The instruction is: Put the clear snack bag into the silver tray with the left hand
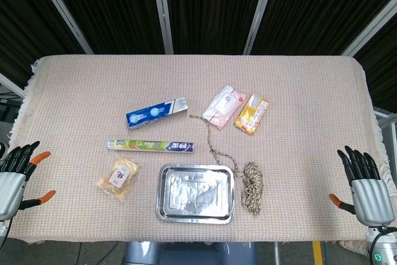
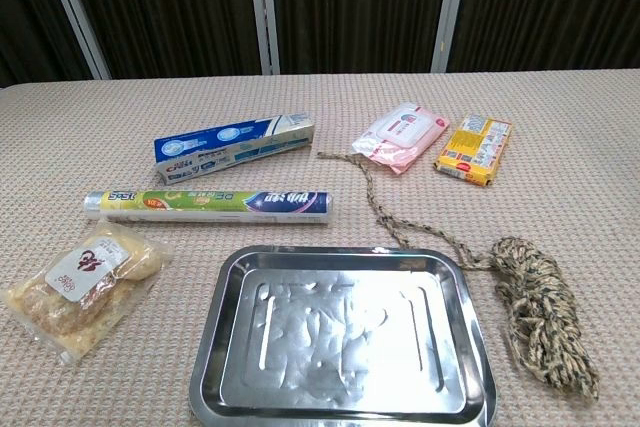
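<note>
The clear snack bag [image 1: 118, 177] [image 2: 86, 285], showing tan snacks and a white label, lies flat on the cloth just left of the silver tray [image 1: 165, 198] [image 2: 214, 342], which sits near the front edge with nothing in it. My left hand [image 1: 15, 178] hovers at the table's left edge, well to the left of the bag, fingers spread and holding nothing. At the right edge my right hand [image 1: 365, 185] is likewise spread and holds nothing. Neither hand appears in the chest view.
A long wrap roll box [image 1: 149, 146] [image 2: 208, 205] lies behind the bag and tray. Further back are a blue toothpaste box [image 1: 156, 112] [image 2: 234, 145], a pink wipes pack [image 1: 223, 105] [image 2: 399, 136] and a yellow packet [image 1: 252, 114] [image 2: 474, 148]. A coiled rope [image 1: 251, 186] [image 2: 533, 304] lies right of the tray.
</note>
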`<state>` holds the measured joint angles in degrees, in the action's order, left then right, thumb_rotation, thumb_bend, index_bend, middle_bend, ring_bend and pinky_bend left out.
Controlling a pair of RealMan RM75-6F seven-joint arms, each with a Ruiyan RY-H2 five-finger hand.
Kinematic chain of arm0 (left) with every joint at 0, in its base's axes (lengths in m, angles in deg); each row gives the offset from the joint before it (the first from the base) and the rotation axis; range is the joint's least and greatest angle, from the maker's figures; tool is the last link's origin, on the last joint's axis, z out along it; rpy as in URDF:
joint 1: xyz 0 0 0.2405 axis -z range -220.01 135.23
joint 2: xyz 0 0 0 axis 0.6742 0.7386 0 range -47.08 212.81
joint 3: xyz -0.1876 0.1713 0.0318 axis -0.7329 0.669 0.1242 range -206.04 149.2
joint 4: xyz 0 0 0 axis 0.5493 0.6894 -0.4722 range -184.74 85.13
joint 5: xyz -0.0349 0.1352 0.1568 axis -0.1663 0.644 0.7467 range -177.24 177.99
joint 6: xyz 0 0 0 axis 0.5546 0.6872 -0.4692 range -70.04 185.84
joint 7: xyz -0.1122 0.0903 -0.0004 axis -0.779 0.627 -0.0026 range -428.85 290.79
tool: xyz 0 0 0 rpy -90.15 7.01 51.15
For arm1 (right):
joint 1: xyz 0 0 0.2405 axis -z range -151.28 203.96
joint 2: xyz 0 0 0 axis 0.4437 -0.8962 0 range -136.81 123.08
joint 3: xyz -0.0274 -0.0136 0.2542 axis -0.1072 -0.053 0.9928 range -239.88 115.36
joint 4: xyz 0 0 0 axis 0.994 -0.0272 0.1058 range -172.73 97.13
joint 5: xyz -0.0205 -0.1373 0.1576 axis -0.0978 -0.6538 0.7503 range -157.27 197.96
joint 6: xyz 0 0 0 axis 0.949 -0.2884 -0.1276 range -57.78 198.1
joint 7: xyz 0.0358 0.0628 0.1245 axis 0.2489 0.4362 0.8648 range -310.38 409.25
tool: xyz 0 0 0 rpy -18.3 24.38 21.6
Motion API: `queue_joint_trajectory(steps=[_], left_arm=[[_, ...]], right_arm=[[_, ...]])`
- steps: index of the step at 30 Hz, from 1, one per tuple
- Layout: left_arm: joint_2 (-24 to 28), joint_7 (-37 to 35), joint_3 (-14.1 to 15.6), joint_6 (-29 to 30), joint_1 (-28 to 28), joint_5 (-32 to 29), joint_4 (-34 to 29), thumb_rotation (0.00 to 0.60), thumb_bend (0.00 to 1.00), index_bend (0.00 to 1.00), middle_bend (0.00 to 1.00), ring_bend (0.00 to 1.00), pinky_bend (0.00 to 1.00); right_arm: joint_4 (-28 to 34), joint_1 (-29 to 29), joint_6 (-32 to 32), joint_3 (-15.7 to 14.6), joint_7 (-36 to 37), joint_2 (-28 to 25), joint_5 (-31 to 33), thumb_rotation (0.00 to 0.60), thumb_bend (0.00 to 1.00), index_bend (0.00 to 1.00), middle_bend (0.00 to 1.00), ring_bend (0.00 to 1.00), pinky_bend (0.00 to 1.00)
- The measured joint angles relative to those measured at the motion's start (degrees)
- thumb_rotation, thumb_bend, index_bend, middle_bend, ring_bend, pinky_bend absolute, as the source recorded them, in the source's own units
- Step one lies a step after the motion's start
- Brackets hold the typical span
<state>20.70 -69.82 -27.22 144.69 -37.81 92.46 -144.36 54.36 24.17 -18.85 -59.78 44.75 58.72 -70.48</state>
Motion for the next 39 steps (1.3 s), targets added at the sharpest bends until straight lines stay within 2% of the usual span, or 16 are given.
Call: queue_joint_trajectory(steps=[25, 35, 39], left_arm=[[0.4, -0.4, 0.5, 0.5, -0.4, 1.1, 0.2, 0.552, 0.08, 0.19, 0.00, 0.00, 0.00], [-0.5, 1.1, 1.0, -6.1, 2.5, 0.7, 0.6, 0.550, 0.08, 0.16, 0.00, 0.00, 0.00], [-0.8, 1.7, 1.2, -9.1, 4.1, 0.8, 0.5, 0.553, 0.04, 0.12, 0.00, 0.00, 0.00]], right_arm=[[-0.5, 0.4, -1.0, -0.3, 1.2, 0.0, -0.7, 0.600, 0.00, 0.00, 0.00, 0.00, 0.00], [-1.0, 0.6, -1.0, -0.3, 1.5, 0.2, -0.4, 0.600, 0.00, 0.00, 0.00, 0.00, 0.00], [-1.0, 0.8, -1.2, -0.3, 1.6, 0.1, -0.2, 0.600, 0.00, 0.00, 0.00, 0.00, 0.00]])
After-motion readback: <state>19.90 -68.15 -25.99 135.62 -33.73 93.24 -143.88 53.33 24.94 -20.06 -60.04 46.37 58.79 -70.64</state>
